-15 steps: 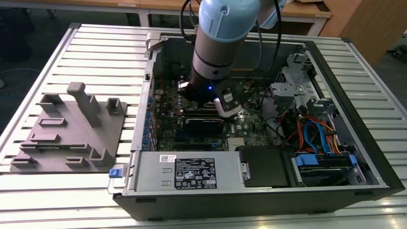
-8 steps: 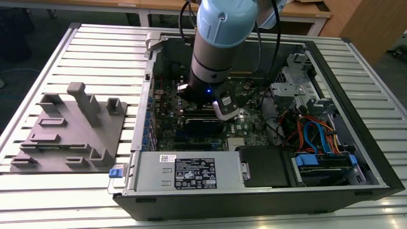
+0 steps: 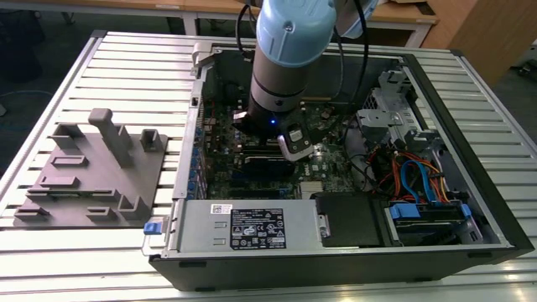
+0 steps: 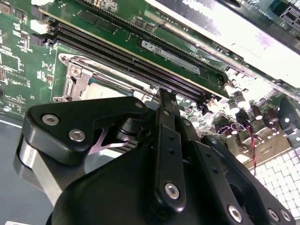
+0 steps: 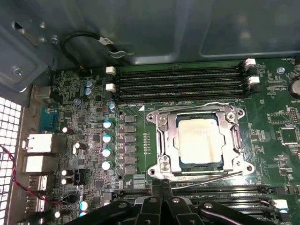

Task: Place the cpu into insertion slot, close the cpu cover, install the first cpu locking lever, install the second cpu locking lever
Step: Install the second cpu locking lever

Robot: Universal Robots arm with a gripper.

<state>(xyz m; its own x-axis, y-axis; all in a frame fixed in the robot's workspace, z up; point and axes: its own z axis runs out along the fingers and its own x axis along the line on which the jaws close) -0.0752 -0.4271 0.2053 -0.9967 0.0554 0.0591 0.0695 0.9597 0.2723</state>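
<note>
arm: reached down into the open computer case (image 3: 470,189), which lay on its side on the slatted table (image 3: 109,56); wrist sat over the motherboard (image 3: 220,170).
end effector: (image 5: 161,187) in the first wrist view its black fingers met at a narrow tip right at the edge of the socket, by the lever wire; nothing seen held between them. In the second wrist view the fingers (image 4: 165,117) looked pressed together, tip down at the socket edge next to the memory slots (image 4: 131,56).
cpu: (image 5: 200,140) seated in the insertion slot (image 5: 183,165), dull silver top showing through the cover cut-out, lying flat and square.
cpu cover: (image 5: 166,140) silvery frame was down over the chip, flat on the socket.
locking levers: one thin wire lever (image 5: 206,104) ran along the socket side nearest the upper memory slots (image 5: 178,84); a second wire (image 5: 206,180) ran along the opposite side, close to the end effector tip. Could not tell whether either was latched.
other: grey fixture block (image 3: 92,170) sat on the table at the exterior view's left of the case, well apart from the arm; power supply (image 3: 248,229) at the case's near edge.
</note>
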